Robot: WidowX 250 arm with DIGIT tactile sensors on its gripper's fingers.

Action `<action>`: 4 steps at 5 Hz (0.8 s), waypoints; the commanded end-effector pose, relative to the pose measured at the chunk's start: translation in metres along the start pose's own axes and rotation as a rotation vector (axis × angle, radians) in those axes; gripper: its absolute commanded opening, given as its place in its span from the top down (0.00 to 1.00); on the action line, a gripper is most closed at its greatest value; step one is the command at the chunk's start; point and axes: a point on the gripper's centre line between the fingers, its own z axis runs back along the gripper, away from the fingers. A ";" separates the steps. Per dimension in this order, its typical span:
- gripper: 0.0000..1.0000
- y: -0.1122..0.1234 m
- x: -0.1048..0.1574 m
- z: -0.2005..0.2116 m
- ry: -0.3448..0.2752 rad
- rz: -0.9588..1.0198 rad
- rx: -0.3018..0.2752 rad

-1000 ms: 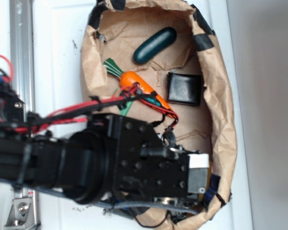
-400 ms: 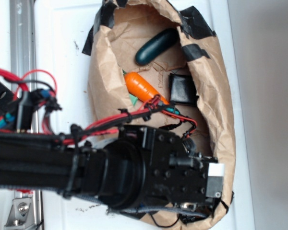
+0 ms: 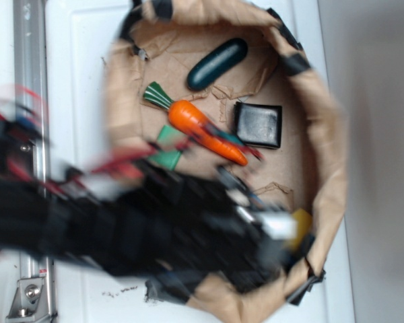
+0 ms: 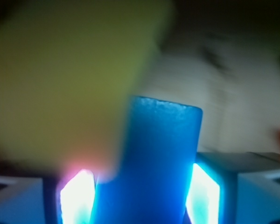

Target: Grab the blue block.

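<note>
**A:** so what's the setup? I see a white bench (image 3: 81, 74) with a metal rail (image 3: 28, 81) running along the 9 o'clock edge, and a brown paper bag (image 3: 326, 155) with black tape on its rim, laid open like a bowl.

**B:** yep. Inside it there's a dark green cucumber (image 3: 217, 64) up around 12 o'clock, a toy carrot (image 3: 202, 128) with green leaves in the middle, and a black square thing (image 3: 258, 125) just beside the carrot toward 3 o'clock. Something yellow (image 3: 301, 225) shows near the bag's wall at about 5.

**A:** and the arm?

**B:** comes in from 9 o'clock, heavily blurred in the exterior view, with red wires over it. The hand (image 3: 276, 232) sits low in the bag around 5 o'clock.

**A:** got the blue block?

**B:** wrist view says yes. The blue block (image 4: 154, 163) stands upright between the two fingers (image 4: 203, 193), which are closed against its sides. It's bright blue, smooth, with a flat top. A blurry yellow-green shape (image 4: 70, 79) fills the 10 o'clock side, right by the block.
</note>
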 end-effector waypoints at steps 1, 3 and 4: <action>1.00 0.064 0.026 0.094 -0.160 -0.084 -0.127; 1.00 0.014 0.023 0.132 -0.053 -0.340 -0.097; 1.00 0.018 0.019 0.137 -0.049 -0.338 -0.030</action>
